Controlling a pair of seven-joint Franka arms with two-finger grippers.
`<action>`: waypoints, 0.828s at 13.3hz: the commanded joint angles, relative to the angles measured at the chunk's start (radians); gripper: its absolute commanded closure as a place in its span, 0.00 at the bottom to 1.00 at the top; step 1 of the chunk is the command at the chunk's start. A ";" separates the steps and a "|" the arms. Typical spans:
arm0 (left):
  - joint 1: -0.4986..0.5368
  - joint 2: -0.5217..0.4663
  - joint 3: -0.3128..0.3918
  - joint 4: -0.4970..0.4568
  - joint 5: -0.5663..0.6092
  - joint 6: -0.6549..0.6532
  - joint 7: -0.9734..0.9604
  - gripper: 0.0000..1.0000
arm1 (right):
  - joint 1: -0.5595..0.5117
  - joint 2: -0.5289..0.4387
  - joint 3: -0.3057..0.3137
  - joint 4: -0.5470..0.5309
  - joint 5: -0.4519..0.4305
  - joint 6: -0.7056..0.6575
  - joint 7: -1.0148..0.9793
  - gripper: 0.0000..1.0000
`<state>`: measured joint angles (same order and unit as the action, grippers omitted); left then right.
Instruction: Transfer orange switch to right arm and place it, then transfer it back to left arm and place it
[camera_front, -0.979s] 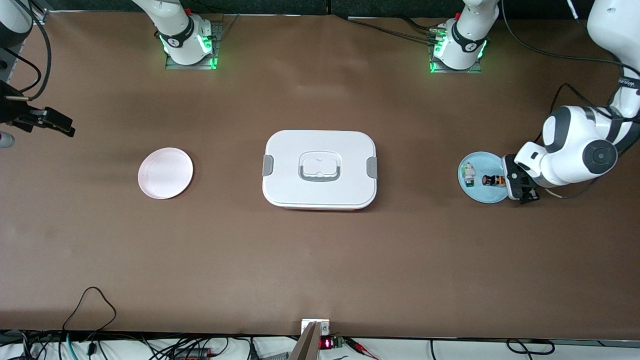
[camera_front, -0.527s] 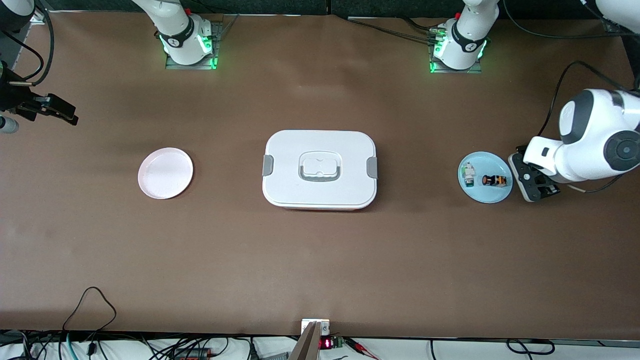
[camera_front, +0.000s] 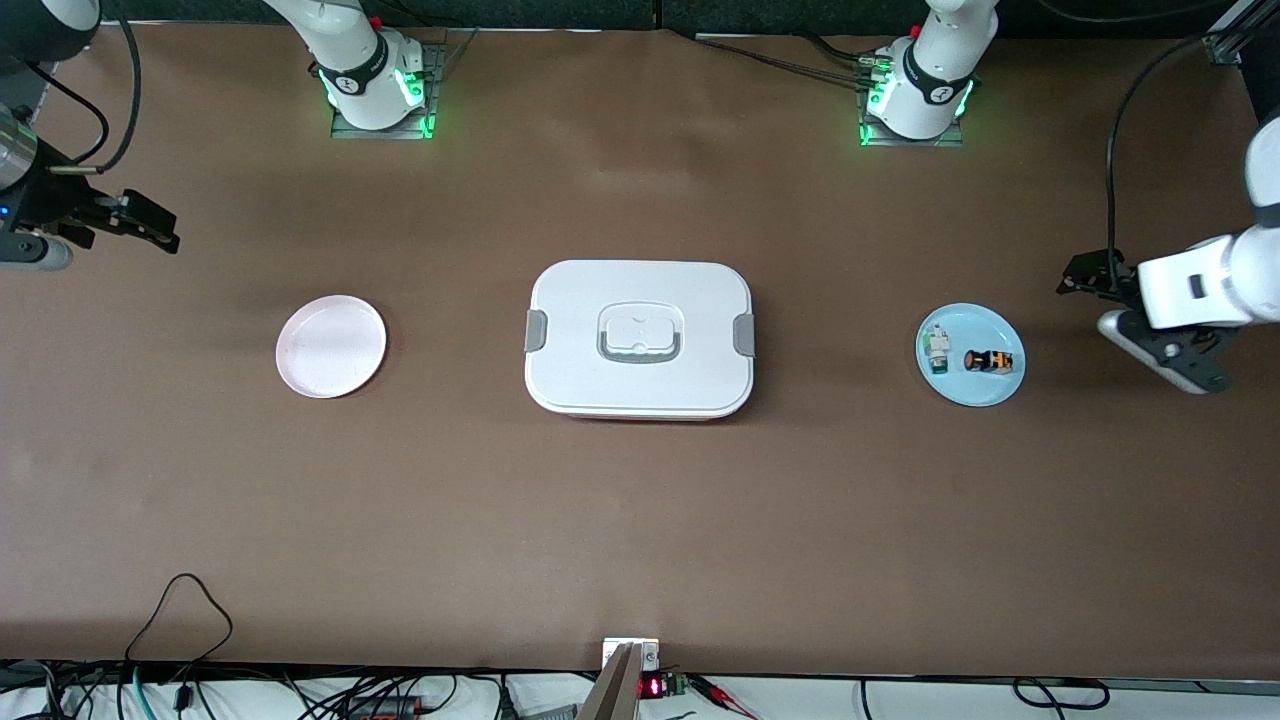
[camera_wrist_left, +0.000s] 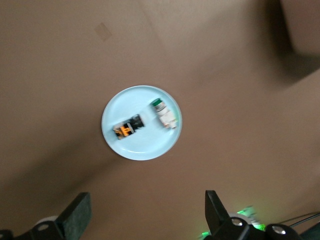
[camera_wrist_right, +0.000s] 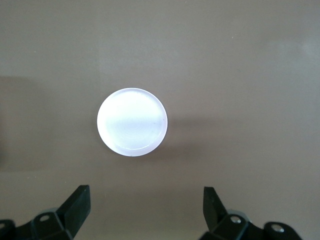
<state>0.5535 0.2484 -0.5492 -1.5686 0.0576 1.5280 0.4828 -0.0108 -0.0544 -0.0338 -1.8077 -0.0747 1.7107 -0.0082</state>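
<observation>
Now look at your left gripper (camera_front: 1085, 277): it hangs over bare table at the left arm's end, well apart from the blue plate (camera_front: 990, 392), with its fingers (camera_wrist_left: 77, 215) spread wide and nothing between them. Your right gripper (camera_front: 150, 228) hangs over the table at the right arm's end, likewise fully spread and empty; in its wrist view the pink plate (camera_wrist_right: 132, 122) sits alone on the brown surface.

Next, the orange switch (camera_front: 987, 361). You'll find it lying on the blue plate, on the part of the plate toward the left arm's end. It is a tiny blocky piece, mostly black, with orange bands across its body and an orange patch at one end. It lies on its side, its long axis running roughly along the table's length, from one arm's end toward the other. Which end is its head you cannot tell for certain.

Just beside it on the same plate, apart from it, lies the white-and-green component (camera_front: 937, 349), its long axis crossing the switch's.

Between the two plates stands the box (camera_front: 639, 338), lid on, grey latches at both short ends.
</observation>
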 joint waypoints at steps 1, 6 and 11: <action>0.003 -0.063 -0.005 0.033 -0.036 -0.042 -0.108 0.00 | -0.002 0.083 0.002 0.105 -0.004 -0.020 -0.012 0.00; -0.282 -0.207 0.221 0.021 -0.059 -0.058 -0.289 0.00 | -0.012 0.082 -0.012 0.117 0.010 -0.022 -0.004 0.00; -0.619 -0.284 0.575 -0.051 -0.128 -0.051 -0.334 0.00 | -0.024 0.085 -0.014 0.117 0.007 -0.011 0.010 0.00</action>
<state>0.0286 0.0094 -0.0916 -1.5611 -0.0458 1.4689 0.1555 -0.0213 0.0257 -0.0480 -1.7087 -0.0742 1.7089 -0.0054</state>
